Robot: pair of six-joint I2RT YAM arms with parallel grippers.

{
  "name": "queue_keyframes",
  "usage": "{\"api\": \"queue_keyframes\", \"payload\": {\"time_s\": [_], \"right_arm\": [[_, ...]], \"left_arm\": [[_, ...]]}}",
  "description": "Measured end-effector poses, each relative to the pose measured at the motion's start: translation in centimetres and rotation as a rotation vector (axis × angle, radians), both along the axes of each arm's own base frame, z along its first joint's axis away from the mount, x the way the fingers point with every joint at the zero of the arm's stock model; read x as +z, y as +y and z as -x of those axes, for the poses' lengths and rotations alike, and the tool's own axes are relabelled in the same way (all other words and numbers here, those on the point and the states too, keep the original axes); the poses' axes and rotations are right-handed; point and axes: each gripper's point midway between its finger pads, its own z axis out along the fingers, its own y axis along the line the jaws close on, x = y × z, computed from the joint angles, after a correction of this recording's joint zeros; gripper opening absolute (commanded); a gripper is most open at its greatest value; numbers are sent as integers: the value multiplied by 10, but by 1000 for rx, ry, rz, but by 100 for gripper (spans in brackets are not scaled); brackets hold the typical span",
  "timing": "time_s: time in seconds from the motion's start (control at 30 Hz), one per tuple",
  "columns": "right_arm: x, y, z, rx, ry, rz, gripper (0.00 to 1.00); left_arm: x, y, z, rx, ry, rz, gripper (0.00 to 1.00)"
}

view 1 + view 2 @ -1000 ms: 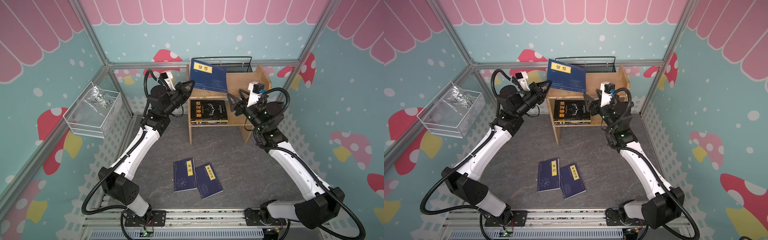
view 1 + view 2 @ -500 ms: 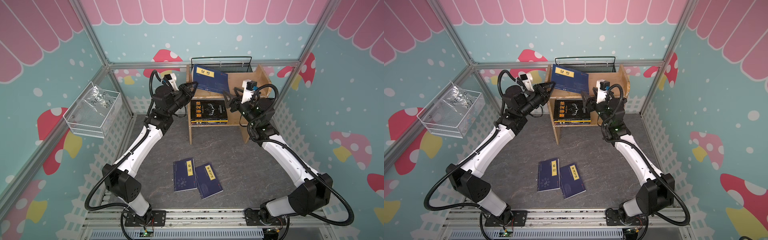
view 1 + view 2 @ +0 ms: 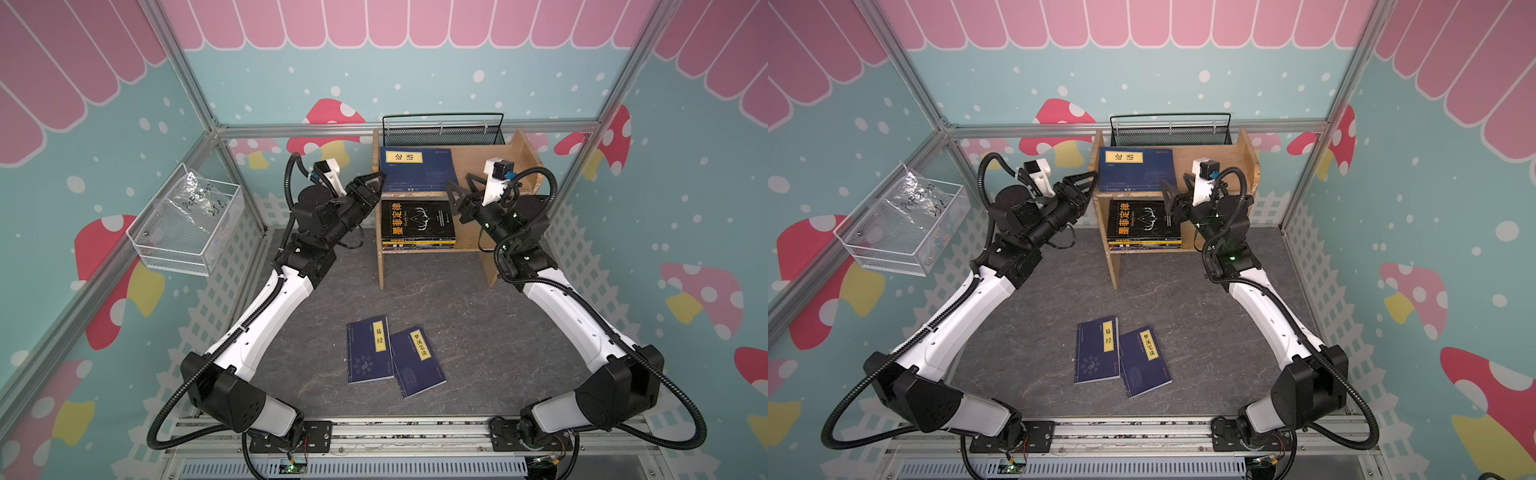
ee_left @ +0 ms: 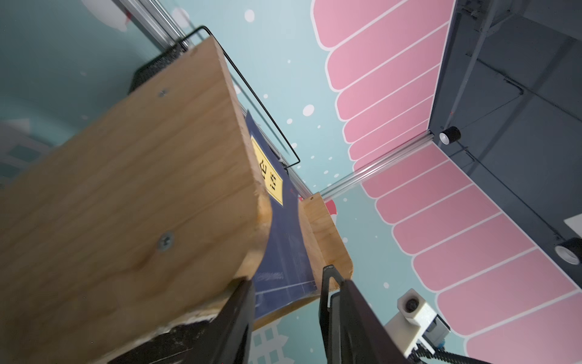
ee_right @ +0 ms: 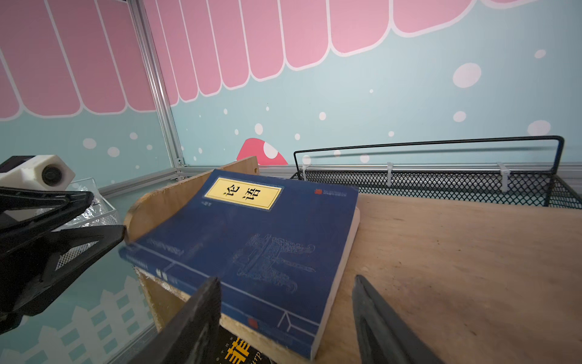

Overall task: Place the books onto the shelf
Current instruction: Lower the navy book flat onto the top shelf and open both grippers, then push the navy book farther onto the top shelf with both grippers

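Two claws flank the shelf's top tier, both spread and holding nothing. The left claw (image 3: pixel 377 186) is at the near left corner of a navy paperback with a yellow title label (image 3: pixel 417 170), and the right claw (image 3: pixel 453 192) is just right of it. That book lies on the small two-tier light-wood shelf (image 3: pixel 515 158); whether the left tip touches it is unclear. Below, a black paperback (image 3: pixel 417 220) tops a stack showing only spines. A second navy paperback (image 3: pixel 369 350) and a third navy paperback (image 3: pixel 417 362) lie side by side on the dark grey stone-patterned bench (image 3: pixel 457 299). Teal mushroom-print walls surround it.

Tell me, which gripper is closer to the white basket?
Left. The left gripper sits at the shelf end facing the basket; the right gripper is farther away, near the middle of the shelf.
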Motion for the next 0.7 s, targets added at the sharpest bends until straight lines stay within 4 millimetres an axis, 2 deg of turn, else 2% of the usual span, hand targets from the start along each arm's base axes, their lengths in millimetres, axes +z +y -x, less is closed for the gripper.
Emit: {"api": "queue_keyframes", "payload": {"time_s": [0.1,0.23,0.37,0.47,0.7], "right_arm": [[0,3,2,21,1,-4,67],[0,5,3,34,0,0,68],[0,8,6,49,-26,41,71],[-1,11,8,54,-65,98,73],[-3,11,7,17,-130,212,80]], "left_arm": [[-13,20,5,92,13,-83,53],[-12,33,15,138,-56,-247,60],[-6,23,28,68,-179,-432,62],[-10,11,32,-7,-244,-528,62],[-33,-7,14,-103,-270,-617,62]]}}
